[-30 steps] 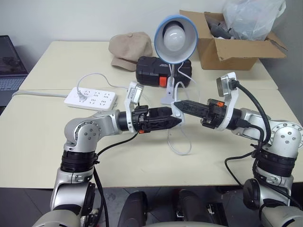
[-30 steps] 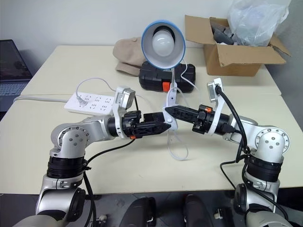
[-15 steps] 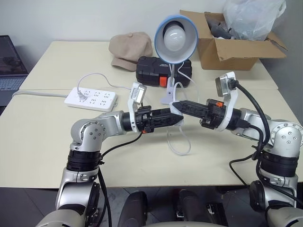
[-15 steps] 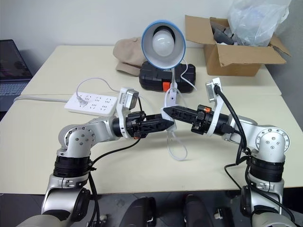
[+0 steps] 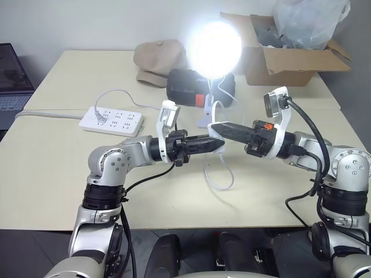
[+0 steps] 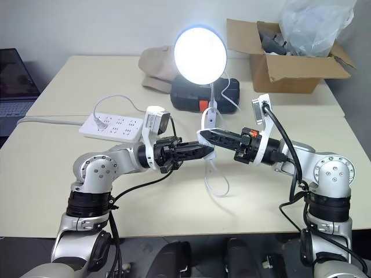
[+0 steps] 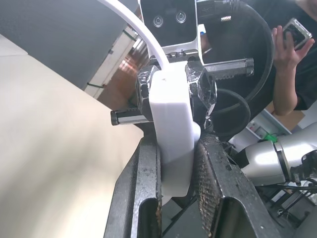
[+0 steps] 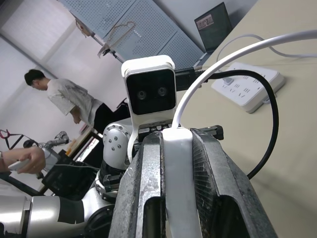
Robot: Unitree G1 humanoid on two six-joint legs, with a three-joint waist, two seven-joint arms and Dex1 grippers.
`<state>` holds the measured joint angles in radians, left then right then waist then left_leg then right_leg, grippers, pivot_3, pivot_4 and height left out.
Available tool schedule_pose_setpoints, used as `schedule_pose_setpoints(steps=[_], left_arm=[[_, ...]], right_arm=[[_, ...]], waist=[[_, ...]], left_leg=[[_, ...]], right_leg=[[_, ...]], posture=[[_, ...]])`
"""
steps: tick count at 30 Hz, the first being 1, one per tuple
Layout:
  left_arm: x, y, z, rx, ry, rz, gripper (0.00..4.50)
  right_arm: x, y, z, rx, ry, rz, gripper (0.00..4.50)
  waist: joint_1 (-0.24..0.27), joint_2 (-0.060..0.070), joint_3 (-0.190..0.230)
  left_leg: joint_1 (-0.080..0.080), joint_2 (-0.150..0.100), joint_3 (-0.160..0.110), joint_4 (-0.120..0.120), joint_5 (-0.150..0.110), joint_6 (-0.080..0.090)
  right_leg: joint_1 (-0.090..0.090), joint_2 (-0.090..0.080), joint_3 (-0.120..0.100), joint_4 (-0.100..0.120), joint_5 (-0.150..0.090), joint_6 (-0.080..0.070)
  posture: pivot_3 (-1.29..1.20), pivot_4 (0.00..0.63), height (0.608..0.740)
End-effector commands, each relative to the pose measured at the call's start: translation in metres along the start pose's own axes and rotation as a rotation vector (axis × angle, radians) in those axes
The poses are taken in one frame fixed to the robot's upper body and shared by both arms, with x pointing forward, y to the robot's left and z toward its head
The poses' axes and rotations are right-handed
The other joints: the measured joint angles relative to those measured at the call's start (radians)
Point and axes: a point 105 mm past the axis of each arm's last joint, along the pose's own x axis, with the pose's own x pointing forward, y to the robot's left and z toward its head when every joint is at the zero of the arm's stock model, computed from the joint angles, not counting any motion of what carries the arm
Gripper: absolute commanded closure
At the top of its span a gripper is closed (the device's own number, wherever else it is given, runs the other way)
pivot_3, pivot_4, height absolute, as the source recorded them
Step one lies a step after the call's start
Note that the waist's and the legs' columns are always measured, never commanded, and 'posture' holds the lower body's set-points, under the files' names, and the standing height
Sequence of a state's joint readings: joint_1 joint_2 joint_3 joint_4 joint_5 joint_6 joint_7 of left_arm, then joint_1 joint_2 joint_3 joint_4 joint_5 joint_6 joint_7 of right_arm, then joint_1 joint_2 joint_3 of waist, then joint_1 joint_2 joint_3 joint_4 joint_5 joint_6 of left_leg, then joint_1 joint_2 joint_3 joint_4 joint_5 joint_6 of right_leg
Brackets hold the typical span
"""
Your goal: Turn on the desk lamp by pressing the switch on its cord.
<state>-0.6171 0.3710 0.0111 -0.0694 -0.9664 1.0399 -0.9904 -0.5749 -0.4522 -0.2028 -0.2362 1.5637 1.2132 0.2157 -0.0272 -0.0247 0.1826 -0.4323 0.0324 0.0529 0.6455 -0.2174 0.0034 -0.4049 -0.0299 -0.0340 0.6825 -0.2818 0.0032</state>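
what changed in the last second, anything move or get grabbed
The left gripper closed its two black fingers on the small white inline switch, and the light-blue-shaded desk lamp came on. The right gripper kept its grip on the switch; the white power strip stayed put.

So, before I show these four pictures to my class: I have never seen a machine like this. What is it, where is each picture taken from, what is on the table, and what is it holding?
It is a humanoid robot with two arms, each ending in a two-fingered gripper. Two pictures look down from cameras in its head; the other two look along the fingers from each wrist. The left gripper and right gripper meet above the table, both shut on the switch, a small white block on the cord of the desk lamp, which is shining. Also on the table are a white power strip, a beige cap, a black case and a cardboard box with a plastic bag.
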Motion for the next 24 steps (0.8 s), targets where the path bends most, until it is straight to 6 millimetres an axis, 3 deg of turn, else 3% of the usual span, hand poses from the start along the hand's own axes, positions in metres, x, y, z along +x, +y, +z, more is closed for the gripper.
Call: schedule_pose_setpoints(steps=[1, 8, 9, 17, 20, 24], left_arm=[[0.001, -0.002, 0.000, 0.024, 0.006, -0.002, 3.96], [-0.001, -0.007, 0.002, 0.007, 0.005, -0.027, 3.97], [-0.001, -0.007, 0.001, 0.000, 0.012, -0.026, 3.27], [-0.016, -0.009, -0.012, 0.023, 0.093, 0.021, 1.70], [-0.026, -0.011, -0.021, 0.056, 0.153, 0.048, 1.15], [-0.035, -0.015, -0.034, 0.172, 0.254, 0.090, 0.43]], right_arm=[[0.002, 0.014, 0.009, -0.036, -0.025, 0.059, 4.10], [0.002, 0.011, 0.012, -0.031, -0.038, 0.041, 4.10], [0.002, 0.010, 0.012, -0.030, -0.041, 0.034, 4.10], [-0.002, -0.007, 0.021, 0.009, -0.112, -0.053, 4.10], [-0.005, -0.022, 0.024, 0.054, -0.148, -0.128, 4.10], [-0.011, -0.059, 0.017, 0.103, -0.164, -0.312, 4.10]], waist=[[0.000, 0.000, 0.000], [0.000, 0.000, 0.000], [0.000, 0.000, 0.000], [-0.001, 0.000, 0.000], [-0.001, 0.000, 0.000], [0.001, 0.000, 0.000]], left_leg=[[0.000, 0.000, 0.000, 0.000, 0.000, 0.000], [0.000, 0.000, 0.000, 0.000, 0.000, 0.000], [0.000, 0.000, 0.000, 0.000, 0.000, 0.000], [0.000, 0.000, 0.000, 0.000, 0.000, 0.000], [0.000, 0.001, 0.000, 0.000, 0.000, 0.000], [0.000, 0.001, 0.000, 0.000, 0.000, 0.000]], right_leg=[[0.000, 0.000, 0.000, 0.000, 0.000, 0.000], [0.000, 0.000, 0.000, 0.000, 0.000, 0.000], [0.000, 0.000, 0.000, 0.000, 0.000, 0.000], [0.000, 0.000, 0.000, 0.000, 0.000, 0.000], [0.000, 0.000, 0.000, 0.000, 0.000, 0.000], [0.000, 0.000, 0.000, 0.000, 0.000, 0.000]], posture=[[0.00, 0.150, 0.740], [0.00, 0.150, 0.740], [0.00, 0.150, 0.740], [0.00, 0.150, 0.740], [0.00, 0.150, 0.740], [0.00, 0.150, 0.740]])
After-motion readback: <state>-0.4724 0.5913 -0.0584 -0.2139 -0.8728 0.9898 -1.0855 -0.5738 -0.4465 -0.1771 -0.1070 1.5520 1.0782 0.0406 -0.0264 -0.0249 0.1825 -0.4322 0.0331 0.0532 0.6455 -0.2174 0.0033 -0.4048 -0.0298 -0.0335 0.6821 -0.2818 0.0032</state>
